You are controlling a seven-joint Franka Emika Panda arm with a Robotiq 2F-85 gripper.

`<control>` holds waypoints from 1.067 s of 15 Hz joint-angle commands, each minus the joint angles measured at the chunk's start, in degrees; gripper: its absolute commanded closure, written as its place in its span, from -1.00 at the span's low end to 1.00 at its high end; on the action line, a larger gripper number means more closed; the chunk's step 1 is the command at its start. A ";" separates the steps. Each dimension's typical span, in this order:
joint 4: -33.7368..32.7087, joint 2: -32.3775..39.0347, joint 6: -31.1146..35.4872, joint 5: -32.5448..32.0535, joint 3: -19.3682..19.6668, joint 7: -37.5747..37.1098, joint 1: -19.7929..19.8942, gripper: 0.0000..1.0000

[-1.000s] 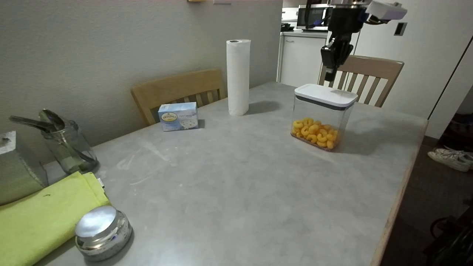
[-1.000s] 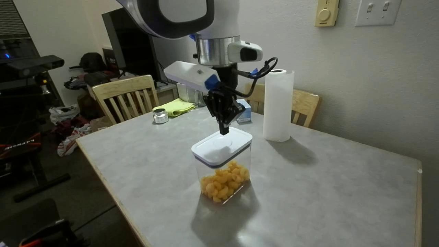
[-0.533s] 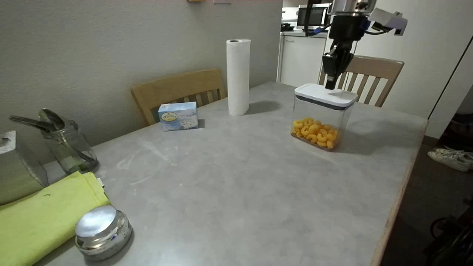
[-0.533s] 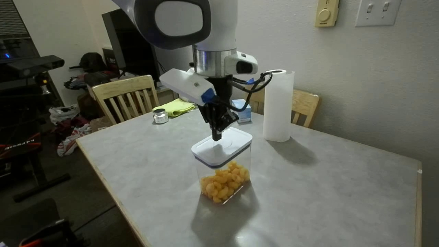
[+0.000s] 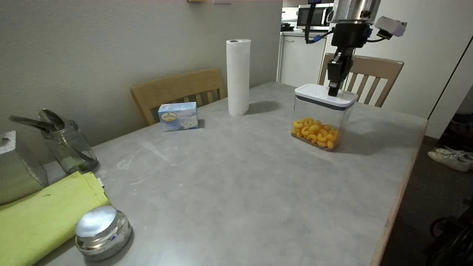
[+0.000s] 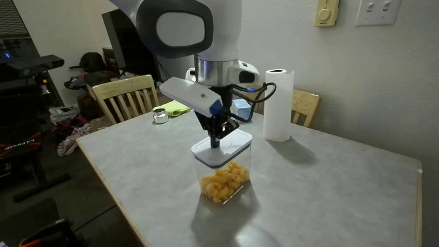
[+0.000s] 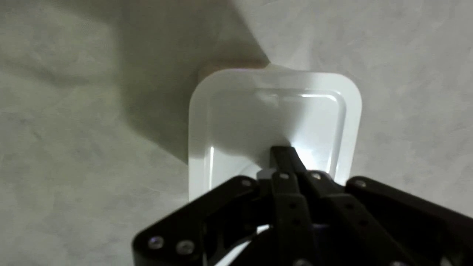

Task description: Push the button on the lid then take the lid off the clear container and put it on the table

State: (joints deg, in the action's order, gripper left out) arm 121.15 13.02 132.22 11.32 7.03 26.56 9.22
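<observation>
The clear container (image 5: 320,114) with yellow-orange food pieces (image 6: 224,181) stands upright on the grey table (image 5: 240,177). The white lid (image 5: 314,90) sits flat on it and also shows in the wrist view (image 7: 236,111). The button (image 6: 226,143) is a round panel in the lid's middle, partly hidden by my gripper. My gripper (image 6: 215,146) points down with its fingers together and nothing between them. In the wrist view the fingertips (image 7: 283,151) are at or just above the lid, by the button's edge. I cannot tell whether they touch.
A paper towel roll (image 5: 238,77) and a blue-white box (image 5: 179,116) stand near the wall side. A metal tin (image 5: 103,232), a yellow-green cloth (image 5: 51,218) and a glass jar with cutlery (image 5: 70,147) are at the far end. Wooden chairs (image 6: 125,96) stand at the table edges.
My gripper has come down from above the container to the lid's surface, shifting slightly toward the button's edge. The fingers stay together. The container and lid have not moved.
</observation>
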 commanded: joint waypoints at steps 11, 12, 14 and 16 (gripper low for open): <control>-0.33 2.77 3.51 2.13 -1.59 6.42 3.10 1.00; -0.30 3.10 3.46 3.32 -1.93 7.54 3.53 1.00; -0.31 3.70 3.55 5.05 -2.28 9.43 3.85 1.00; -0.78 4.27 3.20 5.47 -2.39 10.68 3.89 1.00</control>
State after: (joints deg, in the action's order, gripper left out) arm 120.72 13.85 134.06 15.02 6.24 33.92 11.41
